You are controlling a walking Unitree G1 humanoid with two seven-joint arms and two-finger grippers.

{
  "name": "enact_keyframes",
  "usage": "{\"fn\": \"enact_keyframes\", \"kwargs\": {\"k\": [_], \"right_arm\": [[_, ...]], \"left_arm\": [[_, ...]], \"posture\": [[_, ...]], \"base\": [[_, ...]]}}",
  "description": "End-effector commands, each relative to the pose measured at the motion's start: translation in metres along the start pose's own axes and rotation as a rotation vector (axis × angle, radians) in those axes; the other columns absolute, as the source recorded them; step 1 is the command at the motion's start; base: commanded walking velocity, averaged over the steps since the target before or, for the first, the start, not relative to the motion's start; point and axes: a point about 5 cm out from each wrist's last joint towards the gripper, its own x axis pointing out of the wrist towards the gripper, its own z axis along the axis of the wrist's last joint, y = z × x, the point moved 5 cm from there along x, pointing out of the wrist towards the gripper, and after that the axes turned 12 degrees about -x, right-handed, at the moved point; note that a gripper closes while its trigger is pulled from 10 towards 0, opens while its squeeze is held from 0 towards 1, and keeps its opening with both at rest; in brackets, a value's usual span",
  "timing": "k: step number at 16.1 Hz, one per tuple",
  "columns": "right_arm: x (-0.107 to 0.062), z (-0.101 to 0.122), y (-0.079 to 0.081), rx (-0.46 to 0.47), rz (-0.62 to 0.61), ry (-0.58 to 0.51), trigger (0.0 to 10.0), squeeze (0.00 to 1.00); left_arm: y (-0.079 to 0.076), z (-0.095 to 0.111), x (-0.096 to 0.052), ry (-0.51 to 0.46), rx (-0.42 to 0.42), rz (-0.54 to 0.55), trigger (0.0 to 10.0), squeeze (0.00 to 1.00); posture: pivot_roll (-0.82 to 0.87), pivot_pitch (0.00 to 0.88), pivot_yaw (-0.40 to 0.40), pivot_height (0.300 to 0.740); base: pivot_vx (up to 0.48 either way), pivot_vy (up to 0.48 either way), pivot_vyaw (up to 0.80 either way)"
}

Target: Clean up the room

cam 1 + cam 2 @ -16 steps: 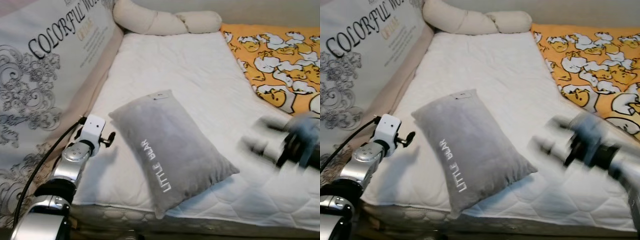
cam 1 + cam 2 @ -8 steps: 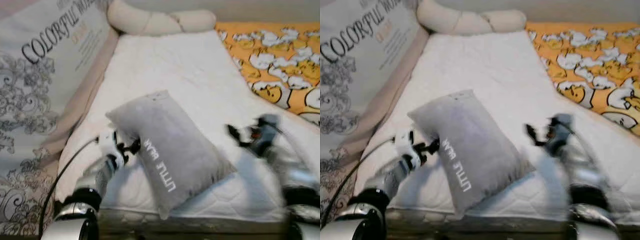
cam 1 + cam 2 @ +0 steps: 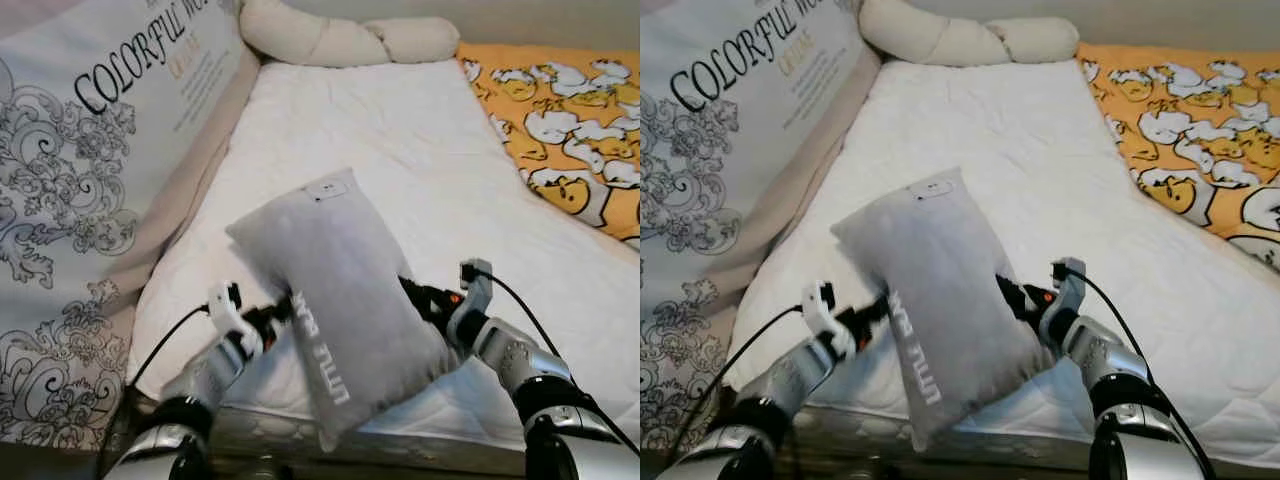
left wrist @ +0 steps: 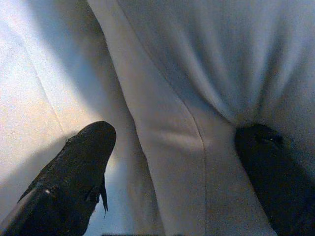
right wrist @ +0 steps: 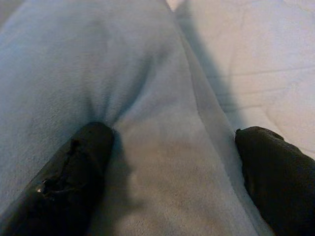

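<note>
Both grippers set to grab the gray pillow off the bed edge

Looks like the pickup step is happening: the left gripper [image 3: 262, 318] and right gripper [image 3: 425, 300] are reaching around the gray pillow [image 3: 335, 290] from either side, with fabric bunching between each pair of black fingers [image 4: 74, 177], so the jaws are open astride the pillow edge. The pillow is sitting right between the two grippers, tilting up at the near edge of the white mattress [image 3: 400, 140]. My guess is the next move needs both grippers closing, then lifting together so it doesn't slip. No real containers here. Beyond the jaws, the long cream pillow [image 3: 345, 38] is lying at the head, the duck blanket [image 3: 570, 110] off past the right gripper.
</note>
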Motion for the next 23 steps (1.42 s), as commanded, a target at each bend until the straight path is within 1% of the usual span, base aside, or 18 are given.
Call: {"fn": "enact_keyframes", "kwargs": {"k": [1,2,3,5,6,7,8,10,11,12,13,14,15,18,20,21,22,23], "right_arm": [[0.005,-0.004,0.009,-0.005,0.038,0.022,10.0,0.0],[0.004,-0.006,0.007,-0.012,0.042,0.033,10.0,0.0],[0.002,-0.006,0.007,-0.019,0.048,0.036,10.0,0.0],[0.002,-0.003,0.007,-0.022,0.069,0.026,10.0,0.0],[0.002,-0.003,0.009,-0.027,0.087,0.024,9.6,0.0],[0.002,-0.004,0.01,-0.039,0.095,0.031,8.2,0.0],[0.002,-0.004,0.011,-0.049,0.104,0.035,4.7,0.0],[0.002,-0.006,0.013,-0.055,0.122,0.038,1.0,0.0],[0.002,-0.007,0.016,-0.06,0.143,0.041,0.0,0.0],[0.003,-0.007,0.02,-0.062,0.164,0.039,0.0,0.0],[0.004,-0.007,0.022,-0.061,0.171,0.038,0.0,0.0],[0.006,-0.005,0.026,-0.06,0.185,0.029,0.0,0.0],[0.007,-0.003,0.029,-0.056,0.195,0.012,0.0,0.0],[0.01,0.003,0.033,-0.052,0.181,-0.033,0.0,0.0],[0.011,0.005,0.034,-0.045,0.176,-0.046,0.0,0.0],[0.014,0.009,0.045,-0.081,0.185,-0.068,0.0,0.0],[0.017,0.012,0.049,-0.1,0.174,-0.083,0.0,0.0],[0.017,0.013,0.05,-0.103,0.165,-0.089,0.0,0.0]], "left_arm": [[-0.007,-0.012,0.004,0.065,0.023,-0.034,10.0,0.0],[-0.008,-0.021,0.0,0.122,0.059,-0.067,10.0,0.0],[-0.007,-0.033,-0.001,0.187,0.147,-0.075,10.0,0.0],[-0.008,-0.049,-0.002,0.261,0.252,-0.097,10.0,0.0],[-0.014,-0.048,0.001,0.253,0.24,-0.116,10.0,0.0],[-0.021,-0.044,0.004,0.227,0.233,-0.138,10.0,0.0],[-0.027,-0.041,0.007,0.214,0.235,-0.158,10.0,0.0],[-0.034,-0.036,0.011,0.188,0.25,-0.171,10.0,0.0],[-0.034,-0.031,0.013,0.164,0.259,-0.159,8.2,0.0],[-0.033,-0.027,0.014,0.144,0.27,-0.142,4.6,0.0],[-0.033,-0.026,0.015,0.14,0.274,-0.135,4.6,0.0],[-0.031,-0.021,0.016,0.127,0.306,-0.095,1.1,0.0],[-0.027,-0.013,0.017,0.101,0.355,-0.046,0.0,0.0],[-0.034,0.016,0.021,0.023,0.469,0.005,0.0,0.0],[-0.04,0.023,0.022,-0.001,0.491,-0.004,0.0,0.0],[-0.063,0.037,0.028,-0.045,0.6,-0.03,0.0,0.0],[-0.076,0.043,0.032,-0.071,0.623,-0.044,0.0,0.0],[-0.08,0.045,0.033,-0.08,0.624,-0.045,0.0,0.0]], "posture": [[0.04,0.0,0.027,0.74],[0.04,0.0,0.027,0.74],[0.03,0.0,0.03,0.74],[0.02,0.0,0.036,0.74],[0.02,0.0,0.036,0.74],[0.0,0.0,0.041,0.74],[0.0,0.0,0.042,0.74],[0.01,0.0,0.042,0.74],[0.01,0.0,0.039,0.74],[0.01,0.0,0.037,0.74],[0.01,0.0,0.037,0.74],[0.02,0.0,0.034,0.74],[0.03,0.0,0.033,0.74],[0.04,0.0,0.031,0.74],[0.04,0.0,0.032,0.74],[0.04,0.0,0.03,0.74],[0.05,0.0,0.027,0.74],[0.05,0.0,0.026,0.74]], "base": [[0.0,0.0,0.0],[0.0,0.0,0.0],[0.0,0.0,0.0],[0.0,0.0,0.0],[0.0,0.0,0.0],[0.0,0.0,0.0],[0.0,0.0,0.0],[0.0,0.0,0.0],[0.0,0.0,0.0],[0.0,0.0,0.0],[0.0,0.0,0.0],[0.0,0.0,0.0],[0.0,0.0,0.0],[0.0,0.0,0.0],[0.0,0.0,0.0],[0.0,0.0,0.0],[0.0,0.0,0.0],[0.0,0.0,0.0]]}}
